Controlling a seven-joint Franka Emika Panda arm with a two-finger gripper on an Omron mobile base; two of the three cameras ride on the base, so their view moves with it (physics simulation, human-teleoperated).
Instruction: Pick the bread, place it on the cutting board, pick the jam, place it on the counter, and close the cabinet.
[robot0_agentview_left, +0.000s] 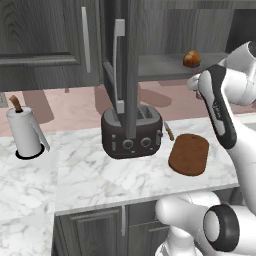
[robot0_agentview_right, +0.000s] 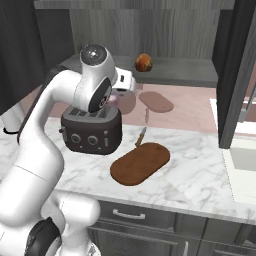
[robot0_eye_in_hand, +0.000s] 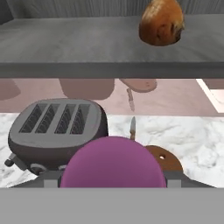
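Above the toaster (robot0_eye_in_hand: 57, 131), w/ bread (robot0_eye_in_hand: 161, 22) on cabinet (robot0_agentview_left: 50, 40) shelf up and right of it, pincer (robot0_eye_in_hand: 113, 181) pinches pink-purple jam (robot0_eye_in_hand: 113, 164) over counter (robot0_agentview_right: 195, 175).

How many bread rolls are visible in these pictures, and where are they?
1. The bread sits on the open cabinet shelf, above the cutting board and toaster. Closed doors may hide others.

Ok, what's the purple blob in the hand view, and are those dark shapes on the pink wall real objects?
Hand view: the jam, looming close to the lens. Right base view: just soft shadows of the cutting board and toaster on the wall.
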